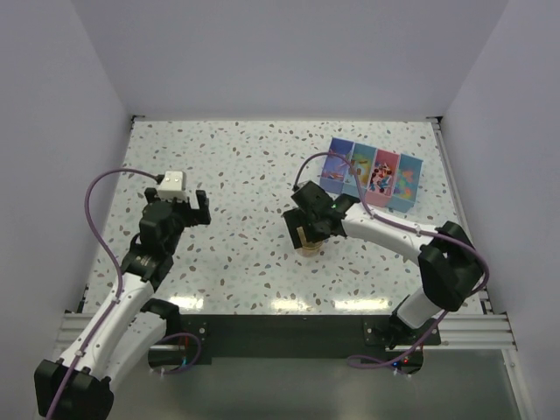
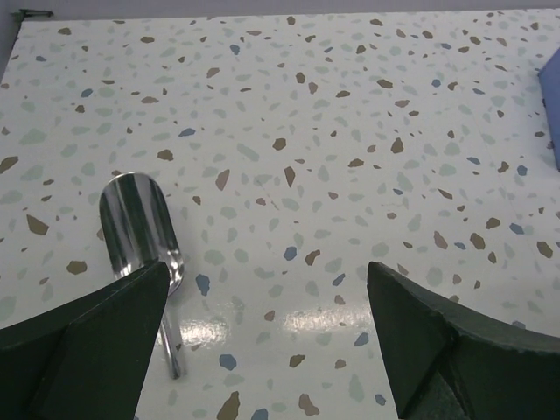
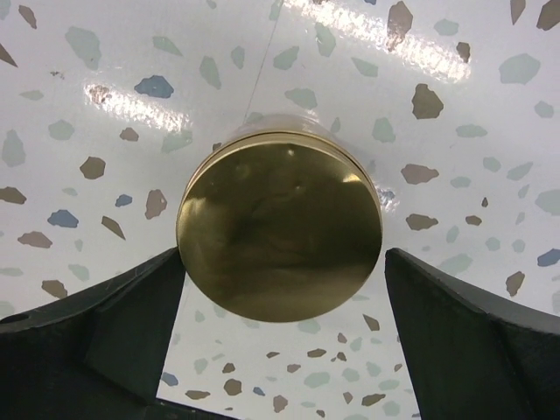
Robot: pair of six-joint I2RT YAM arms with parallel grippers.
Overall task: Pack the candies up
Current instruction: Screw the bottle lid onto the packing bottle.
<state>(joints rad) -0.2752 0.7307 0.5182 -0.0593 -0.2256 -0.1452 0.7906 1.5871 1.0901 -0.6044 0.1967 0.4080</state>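
Below my right gripper (image 3: pixel 284 255) the jar (image 3: pixel 280 227) stands between spread, empty jaws; I'd centre over it before closing squarely. Candies (image 1: pixel 403 184) seem to lie in the box (image 1: pixel 339 145) beyond.

White-and-black left arm (image 1: pixel 131 289) is reaching forward, its dark two-finger left gripper (image 2: pixel 262 350) gaping wide; matching right arm (image 1: pixel 385 232) is bending leftward, right gripper (image 3: pixel 284 359) pointing down, jaws parted.

Shiny metal scoop (image 2: pixel 138 229) just lying on the speckled table (image 1: pixel 245 157). Gold-lidded jar (image 3: pixel 280 229) stands upright, with the colourful divided box (image 1: pixel 374 175) roughly at its 1 o'clock.
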